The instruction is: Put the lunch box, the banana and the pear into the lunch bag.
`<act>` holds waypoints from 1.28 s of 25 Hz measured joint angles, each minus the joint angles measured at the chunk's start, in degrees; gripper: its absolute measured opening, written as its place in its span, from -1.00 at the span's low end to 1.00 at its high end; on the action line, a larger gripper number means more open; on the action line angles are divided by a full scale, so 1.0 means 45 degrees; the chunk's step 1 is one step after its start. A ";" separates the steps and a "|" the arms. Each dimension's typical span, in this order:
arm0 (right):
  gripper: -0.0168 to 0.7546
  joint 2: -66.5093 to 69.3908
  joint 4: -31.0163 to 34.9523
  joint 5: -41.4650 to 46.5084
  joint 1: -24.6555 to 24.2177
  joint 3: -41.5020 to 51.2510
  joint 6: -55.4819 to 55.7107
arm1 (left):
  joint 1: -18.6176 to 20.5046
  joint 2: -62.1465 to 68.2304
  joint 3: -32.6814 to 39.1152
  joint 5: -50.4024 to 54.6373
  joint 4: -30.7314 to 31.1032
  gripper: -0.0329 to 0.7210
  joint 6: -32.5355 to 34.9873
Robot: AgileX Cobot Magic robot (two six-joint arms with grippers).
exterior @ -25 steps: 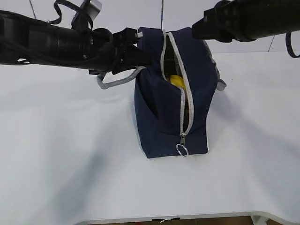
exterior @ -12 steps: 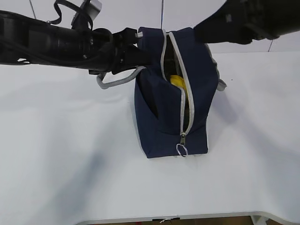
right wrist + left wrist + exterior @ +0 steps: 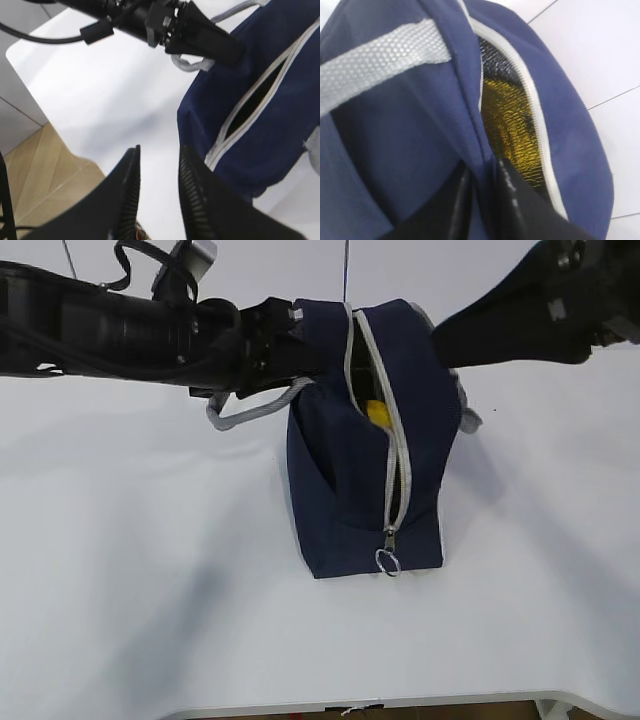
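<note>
Nearest on the white table, the metal ring pull is seen hanging at the near end of the lunch bag, at the foot of the grey zipper. The bag stands mid-table with its slit partly open; something yellow is glimpsed inside, banana or pear cannot be told. The lunch box is not visible.

The bag is judged soft and light, its fabric likely to fold or sag when pulled; the rim beside the zipper or the grey strap is judged the best hold.

At the far left rim, the left gripper is seen with its jaws narrowly parted astride a fold of the navy fabric. The right gripper, raised right of the bag, is partly open and empty.

No writing or brand can be read.
</note>
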 joint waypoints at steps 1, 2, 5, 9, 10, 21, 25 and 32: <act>-0.32 -0.0052 -0.0161 0.0182 0.0000 0.0000 0.0094 | 0.0000 0.0000 0.0000 0.0000 -0.0027 -0.49 0.0011; -0.32 -0.0104 -0.0380 0.0377 0.0000 0.0000 0.0201 | 0.0000 0.0000 0.0000 0.0000 -0.0027 -0.40 0.0034; -0.32 -0.0291 -0.0984 0.1068 0.0000 0.0000 0.0497 | 0.0000 0.0000 0.0000 0.0000 -0.0027 -0.23 0.0301; -0.32 -0.0979 -0.1164 0.1161 0.0000 0.0416 0.0614 | 0.0000 0.0000 -0.0020 0.0000 -0.0077 -0.18 0.1307; -0.32 -0.1197 -0.1190 0.1161 0.0000 0.0565 0.0645 | 0.0000 0.0000 -0.0020 -0.0010 -0.0108 -0.18 0.1697; -0.32 -0.3380 -0.1209 0.1051 0.0000 0.1889 0.0870 | 0.0000 -0.1473 -0.0020 -0.0645 -0.0084 0.00 0.4642; -0.32 -0.3945 -0.1209 0.0967 0.0000 0.2335 0.0922 | 0.0000 -0.2019 -0.0020 -0.0645 -0.0037 0.03 0.4693; -0.32 -0.4853 -0.1209 0.0579 0.0000 0.3258 0.0944 | -0.0008 -0.3952 -0.0020 -0.0458 0.4448 0.04 0.1097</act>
